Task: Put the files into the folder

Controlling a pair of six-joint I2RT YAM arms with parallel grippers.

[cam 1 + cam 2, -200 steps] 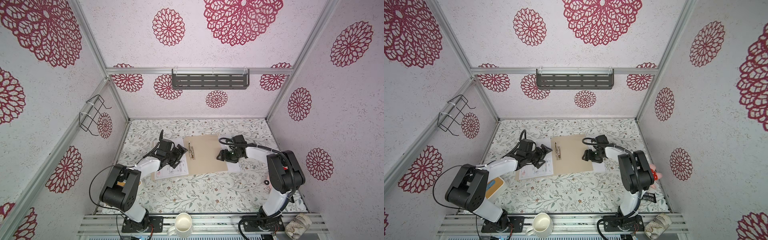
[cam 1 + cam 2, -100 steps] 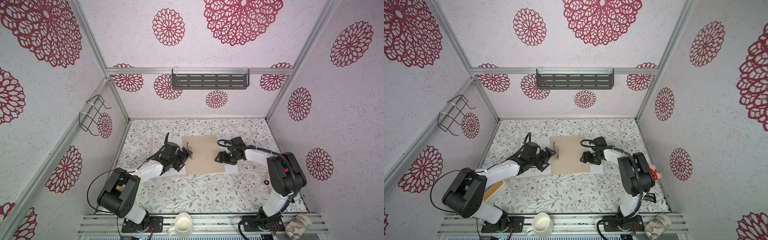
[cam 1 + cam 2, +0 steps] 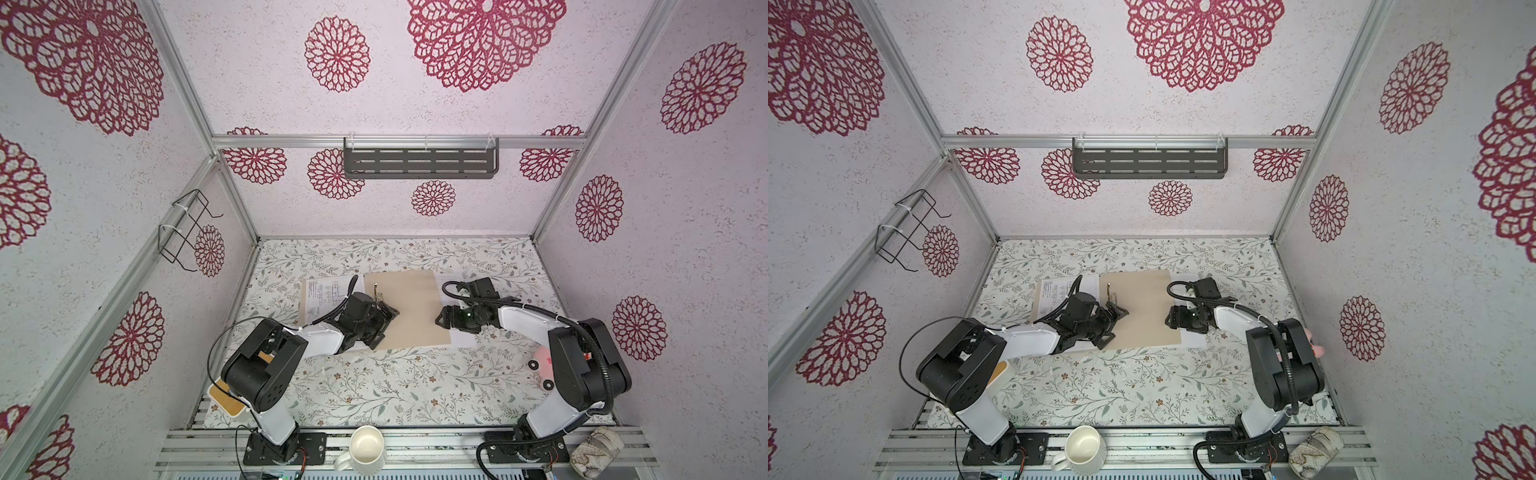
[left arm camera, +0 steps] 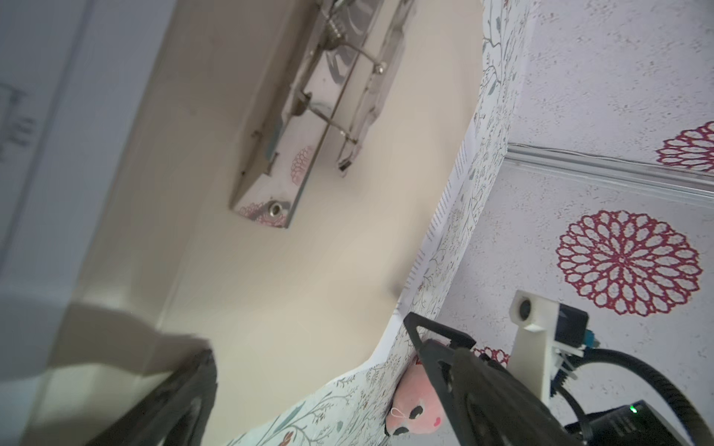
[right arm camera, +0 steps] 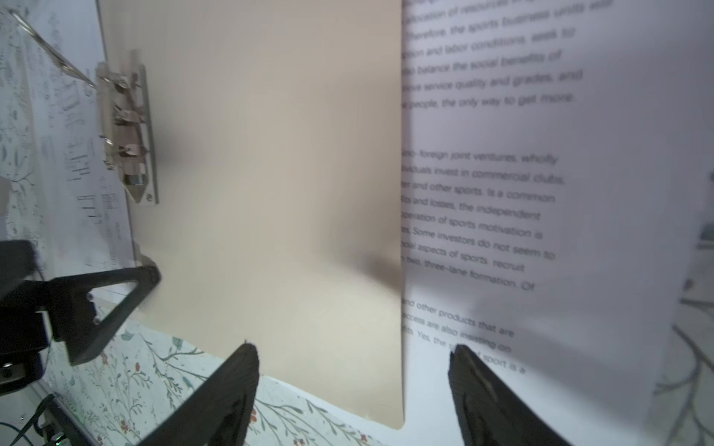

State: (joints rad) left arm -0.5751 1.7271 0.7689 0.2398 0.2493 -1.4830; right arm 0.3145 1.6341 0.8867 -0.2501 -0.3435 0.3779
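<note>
A: Where's the folder?
B: One tan card folder (image 3: 409, 309) lies flat on the floral table (image 3: 353, 386). It has one shiny metal clip (image 5: 129, 135) by the fold in its middle.
A: And the sheets?
B: Two white sheets, one of them on it. The text sheet (image 5: 502, 193) sticks out from under the right edge, and I can read "Some investors do not seem to" and "three-lane formation". The drawing sheet (image 3: 322, 293) lies on the open left cover.
A: Grippers?
B: The left gripper (image 3: 384, 328) is spread wide over the folder's middle, gripping nothing. The right gripper (image 5: 353, 349) is spread too, straddling the right edge, also empty.
</note>
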